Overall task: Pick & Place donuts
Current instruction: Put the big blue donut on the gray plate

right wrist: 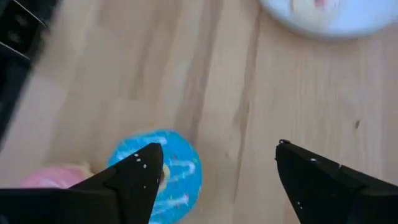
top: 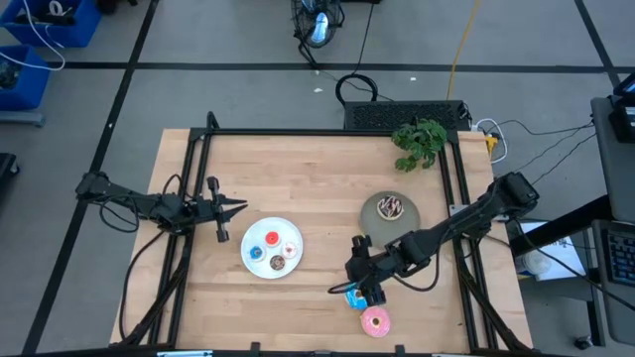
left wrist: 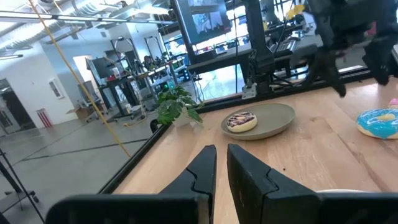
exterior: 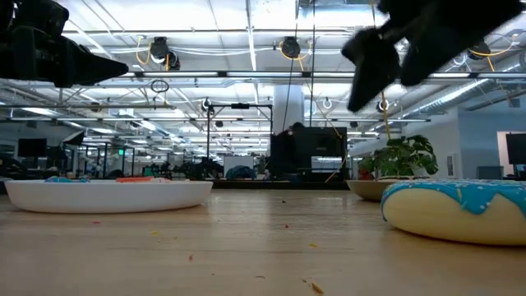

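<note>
Right tool (right wrist: 214, 171) spread wide and empty above the blue-iced donut (right wrist: 165, 174); left tool (left wrist: 222, 168) nearly closed, empty.

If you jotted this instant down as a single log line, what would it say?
right gripper: fingers open above blue-iced toy ring donut on wooden table | left gripper: shut, beside white round plate | dark chocolate donut: on grey round plate

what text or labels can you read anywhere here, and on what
None can be read.
Donuts, white plate, grey plate: no print shows.
Monitors in the room: lit, but content too blurred to read.
</note>
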Motion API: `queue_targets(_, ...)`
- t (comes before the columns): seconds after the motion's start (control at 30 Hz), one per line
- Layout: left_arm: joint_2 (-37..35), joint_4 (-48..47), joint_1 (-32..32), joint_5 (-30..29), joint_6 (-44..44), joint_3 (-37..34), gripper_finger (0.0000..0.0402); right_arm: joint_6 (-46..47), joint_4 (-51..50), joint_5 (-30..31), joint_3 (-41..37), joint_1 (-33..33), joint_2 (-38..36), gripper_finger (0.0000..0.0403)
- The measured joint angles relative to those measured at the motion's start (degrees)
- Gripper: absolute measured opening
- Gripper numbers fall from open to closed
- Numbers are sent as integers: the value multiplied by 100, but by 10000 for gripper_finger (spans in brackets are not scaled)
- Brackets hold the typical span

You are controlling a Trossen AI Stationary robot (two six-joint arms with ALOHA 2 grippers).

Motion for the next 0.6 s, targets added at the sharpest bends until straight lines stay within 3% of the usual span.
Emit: queue_targets(0.6, 0, 7, 0, -3, 9, 0, 47, 213, -6, -144, -96, 208, 1137, 294)
